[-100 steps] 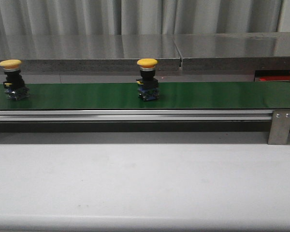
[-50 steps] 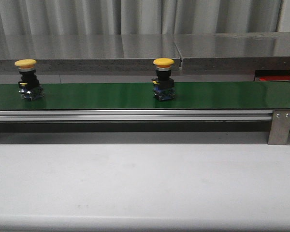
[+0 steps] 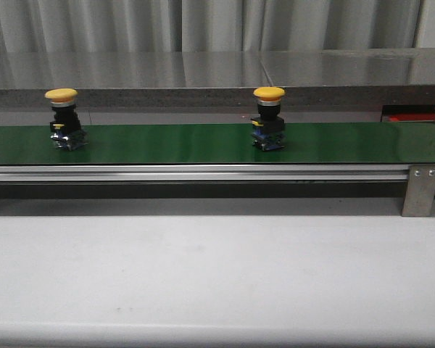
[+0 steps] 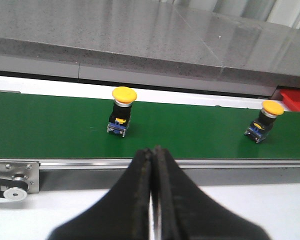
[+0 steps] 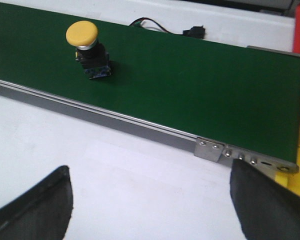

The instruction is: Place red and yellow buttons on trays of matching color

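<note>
I see two yellow mushroom-cap buttons upright on the long green belt [image 3: 203, 143]: one [image 3: 64, 118] toward its left end, one [image 3: 268, 117] mid-belt. Left gripper [image 4: 152, 165] pinched closed, empty; right gripper [image 5: 150, 200] spread wide.

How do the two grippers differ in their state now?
The left gripper has its fingers pressed together, while the right gripper has its fingers spread wide apart. Both hold nothing and sit over the white table, short of the green belt.
</note>
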`<state>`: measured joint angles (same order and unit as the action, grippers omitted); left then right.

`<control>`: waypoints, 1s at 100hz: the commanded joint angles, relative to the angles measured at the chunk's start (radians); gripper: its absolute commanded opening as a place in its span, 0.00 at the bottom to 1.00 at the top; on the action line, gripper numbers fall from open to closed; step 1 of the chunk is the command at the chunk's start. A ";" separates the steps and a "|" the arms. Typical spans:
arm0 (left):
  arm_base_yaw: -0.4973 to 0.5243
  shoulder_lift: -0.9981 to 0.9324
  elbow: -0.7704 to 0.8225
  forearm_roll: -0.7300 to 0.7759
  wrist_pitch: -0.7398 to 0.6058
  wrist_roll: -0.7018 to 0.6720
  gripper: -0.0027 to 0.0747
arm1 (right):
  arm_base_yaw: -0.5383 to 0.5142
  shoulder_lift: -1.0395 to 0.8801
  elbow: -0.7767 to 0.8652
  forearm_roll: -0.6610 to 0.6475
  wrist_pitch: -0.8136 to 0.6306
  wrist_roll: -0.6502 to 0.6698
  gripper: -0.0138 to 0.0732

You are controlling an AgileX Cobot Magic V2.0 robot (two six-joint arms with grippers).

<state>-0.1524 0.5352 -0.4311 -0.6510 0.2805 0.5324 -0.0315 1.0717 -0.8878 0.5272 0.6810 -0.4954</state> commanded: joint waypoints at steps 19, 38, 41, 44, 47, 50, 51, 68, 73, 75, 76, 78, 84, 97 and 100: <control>-0.008 0.000 -0.026 -0.021 -0.060 0.001 0.01 | 0.105 0.309 -0.216 0.067 -0.057 -0.083 0.89; -0.008 0.000 -0.026 -0.021 -0.060 0.001 0.01 | 0.155 0.486 -0.353 0.066 -0.062 -0.091 0.89; -0.008 0.000 -0.026 -0.021 -0.060 0.001 0.01 | 0.155 0.508 -0.377 0.066 -0.062 -0.091 0.89; -0.008 0.000 -0.026 -0.021 -0.060 0.001 0.01 | 0.156 0.535 -0.396 0.066 -0.062 -0.091 0.89; -0.008 0.000 -0.026 -0.021 -0.060 0.001 0.01 | 0.156 0.555 -0.416 0.066 -0.062 -0.091 0.89; -0.008 0.000 -0.026 -0.021 -0.060 0.001 0.01 | 0.156 0.574 -0.435 0.066 -0.059 -0.091 0.89; -0.008 0.000 -0.026 -0.021 -0.060 0.001 0.01 | 0.156 0.584 -0.445 0.066 -0.059 -0.091 0.89; -0.008 0.000 -0.026 -0.021 -0.060 0.001 0.01 | 0.156 0.683 -0.550 0.066 -0.028 -0.091 0.89; -0.008 0.000 -0.026 -0.021 -0.060 0.001 0.01 | 0.156 0.705 -0.573 0.066 -0.017 -0.091 0.89; -0.008 0.000 -0.026 -0.021 -0.060 0.001 0.01 | 0.156 0.714 -0.580 0.066 -0.015 -0.091 0.89; -0.008 0.000 -0.026 -0.021 -0.060 0.001 0.01 | 0.156 0.717 -0.585 0.066 -0.015 -0.091 0.89; -0.008 0.000 -0.026 -0.021 -0.060 0.001 0.01 | 0.156 0.724 -0.589 0.066 -0.014 -0.091 0.89; -0.008 0.000 -0.026 -0.021 -0.060 0.001 0.01 | 0.156 0.742 -0.603 0.066 -0.014 -0.091 0.89; -0.008 0.000 -0.026 -0.021 -0.060 0.001 0.01 | 0.155 0.761 -0.609 0.066 -0.017 -0.091 0.74; -0.008 0.000 -0.026 -0.021 -0.060 0.001 0.01 | 0.155 0.761 -0.609 0.066 -0.018 -0.091 0.67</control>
<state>-0.1524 0.5352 -0.4289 -0.6510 0.2789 0.5324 0.1228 1.8810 -1.4611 0.5644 0.6854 -0.5719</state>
